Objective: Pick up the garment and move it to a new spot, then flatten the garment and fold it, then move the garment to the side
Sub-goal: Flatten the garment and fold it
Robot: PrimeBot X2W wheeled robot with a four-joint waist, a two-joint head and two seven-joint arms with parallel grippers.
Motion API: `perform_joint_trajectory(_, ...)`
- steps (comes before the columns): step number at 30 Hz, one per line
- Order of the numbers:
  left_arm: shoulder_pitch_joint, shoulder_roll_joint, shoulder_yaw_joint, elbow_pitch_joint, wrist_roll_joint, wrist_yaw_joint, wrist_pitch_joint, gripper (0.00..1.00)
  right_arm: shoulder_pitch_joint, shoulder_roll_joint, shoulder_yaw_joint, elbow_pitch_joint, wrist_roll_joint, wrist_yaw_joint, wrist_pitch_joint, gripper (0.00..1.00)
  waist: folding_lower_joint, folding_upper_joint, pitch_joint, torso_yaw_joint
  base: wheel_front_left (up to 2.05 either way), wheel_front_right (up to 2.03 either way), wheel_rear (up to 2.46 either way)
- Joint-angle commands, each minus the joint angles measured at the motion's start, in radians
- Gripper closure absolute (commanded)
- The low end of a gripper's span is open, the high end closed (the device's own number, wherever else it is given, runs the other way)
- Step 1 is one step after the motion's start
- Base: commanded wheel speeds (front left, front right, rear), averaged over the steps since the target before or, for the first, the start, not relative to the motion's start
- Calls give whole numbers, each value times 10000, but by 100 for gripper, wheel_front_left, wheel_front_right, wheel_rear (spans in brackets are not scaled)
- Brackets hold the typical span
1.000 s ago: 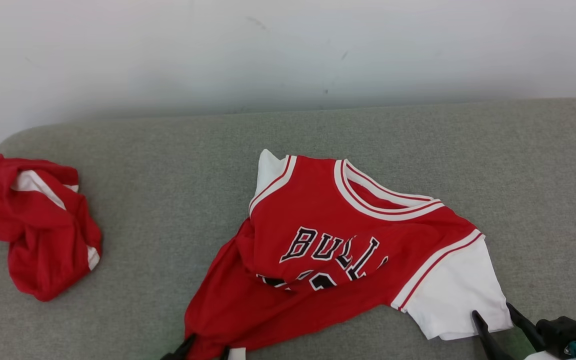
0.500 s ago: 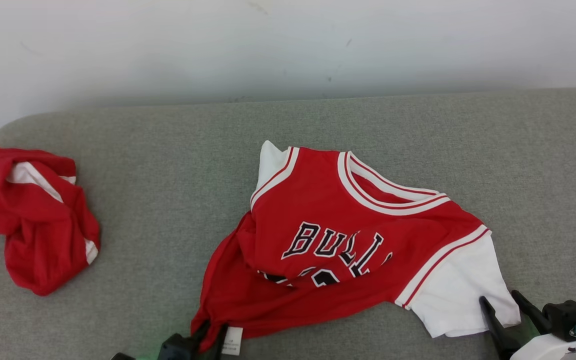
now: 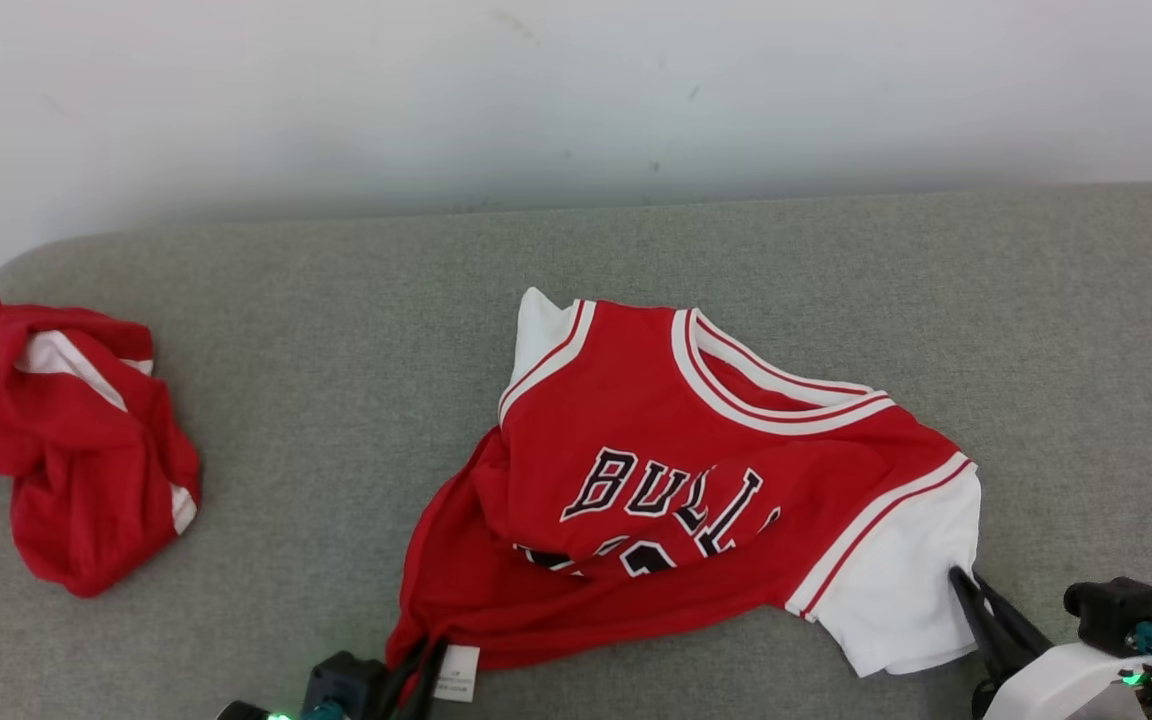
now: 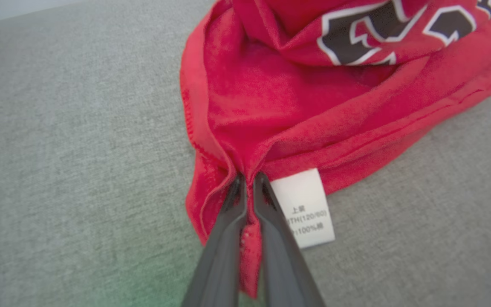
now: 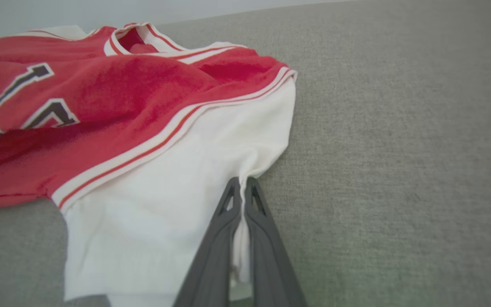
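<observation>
Left gripper (image 4: 245,181): jaws pressed together on a pinch of the red hem (image 4: 205,149), tips right beside the white care label (image 4: 307,207). Right gripper (image 5: 241,185): jaws likewise closed, on the outer edge of the white sleeve (image 5: 177,170), with a thin fold of cloth showing between the fingers. Both bites are small and sit at the very border of the fabric. Risk, as I judge it: if the arms draw apart or lift unevenly, a pinch slides out, most likely at the sleeve, where only an edge is caught. The label could also snag. A pull along one diagonal would stretch the knit rather than spread it, leaving the bunched front folded under. The jersey (image 3: 696,450) lies centre-front on the grey cushion (image 3: 286,330), collar toward the wall (image 3: 536,100). Its lower body is rucked up toward the left gripper, so the lettering buckles and the number is half buried. Cloth: soft matte knit with a red body, striped white-and-red trim at neck and armholes, and black letters edged white. Cushion: coarse woven grey with a rounded corner, probably grippy enough to drag on the fabric. A second crumpled red garment (image 3: 66,440) sits well apart at the far left edge.
</observation>
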Motion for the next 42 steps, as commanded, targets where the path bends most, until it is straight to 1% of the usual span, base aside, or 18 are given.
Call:
perform_joint_trajectory(1,176,69,34,-74,-126,-50,150,100,62,-205,-3,-202,166,34,-58,100,-1,0,-119,-29,0,0,0)
perform_joint_trajectory(4,336,180,173,-886,-529,-211,551,100,171,-576,-176,-992,638,25,-174,100,-1,0,-358,-75,0,0,0)
perform_joint_trajectory(7,634,337,344,-2067,-977,-370,1254,100,388,-1061,-619,-2031,1247,25,-250,100,-1,0,-650,-151,0,0,0)
perform_joint_trajectory(11,964,716,546,-4188,-1739,-565,2502,100,842,-1830,-1316,-3741,2133,24,-261,100,-1,0,-1038,-262,0,0,0)
perform_joint_trajectory(13,1136,847,635,-5261,-2281,-646,3187,100,1114,-2271,-1694,-4653,2515,25,-217,100,-1,0,-1239,-320,0,0,0)
perform_joint_trajectory(16,1214,1121,725,-7005,-3179,-738,4147,100,1539,-2766,-2393,-6097,3127,25,-118,100,-1,0,-1492,-463,0,0,0)
perform_joint_trajectory(18,1122,1292,840,-8102,-3715,-776,4680,100,1830,-3095,-2995,-6994,3446,24,-100,100,-1,0,-1581,-565,0,0,0)
perform_joint_trajectory(22,795,1596,1100,-9960,-4526,-770,5624,100,2476,-3523,-4342,-8791,3849,25,-68,100,-1,0,-1726,-739,0,0,0)
perform_joint_trajectory(25,305,1703,1316,-11175,-5139,-691,6265,100,2915,-3712,-5518,-10000,4056,25,7,100,-1,0,-1794,-855,0,0,0)
perform_joint_trajectory(28,-327,1810,1511,-12157,-5619,-509,6932,100,3329,-3738,-6952,-10982,4114,25,200,100,-1,0,-1784,-928,0,0,0)
perform_joint_trajectory(32,-1309,1950,1698,-12931,-6163,-216,7890,100,3554,-3527,-8748,-12019,4262,24,832,100,-1,0,-1660,-996,0,0,0)
perform_joint_trajectory(35,-2154,2046,1811,-12943,-6353,6,8437,100,3204,-3403,-9571,-12504,4443,24,1536,100,-1,0,-1434,-1052,0,0,0)
perform_joint_trajectory(39,-3400,1943,1520,-12272,-6599,88,8999,100,2271,-3372,-9971,-12367,4375,25,2590,100,-1,0,-707,-1007,0,0,0)
perform_joint_trajectory(42,-4581,2011,1155,-11348,-6254,-87,9252,100,1069,-3239,-9663,-11795,4230,25,3269,100,-1,0,85,-913,0,0,0)
